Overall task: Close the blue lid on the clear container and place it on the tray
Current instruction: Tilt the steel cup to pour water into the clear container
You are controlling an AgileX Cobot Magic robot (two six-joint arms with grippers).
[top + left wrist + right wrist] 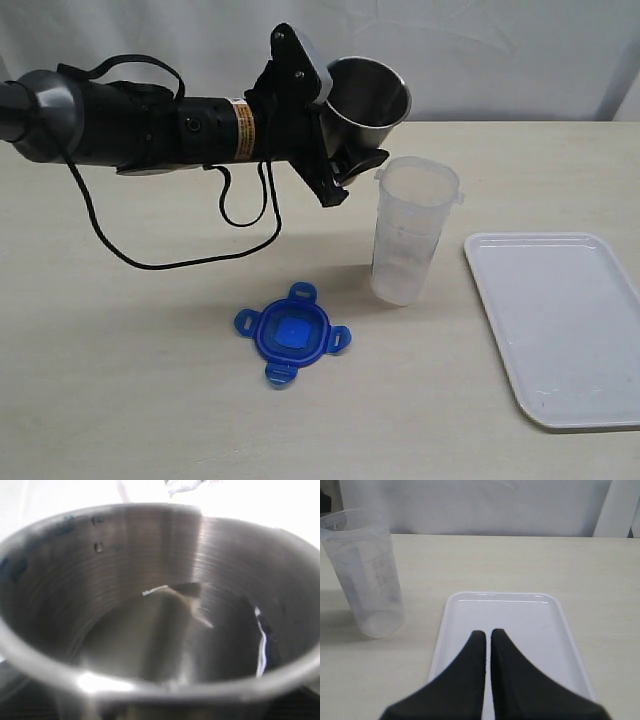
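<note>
Steel cup [160,630] interior, blurred

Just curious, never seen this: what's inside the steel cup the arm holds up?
The steel cup looks empty: the left wrist view shows only bare metal and reflections inside. Its near rim hides part of the bottom.

I get a bright, evenly lit exterior view; soft shadows fall on the table [120,400] left of the clear container [410,240]. My left wrist view is blurred, glare streaking the steel cup [150,605]. The right claw [487,634] goes out of focus near its base.
</note>
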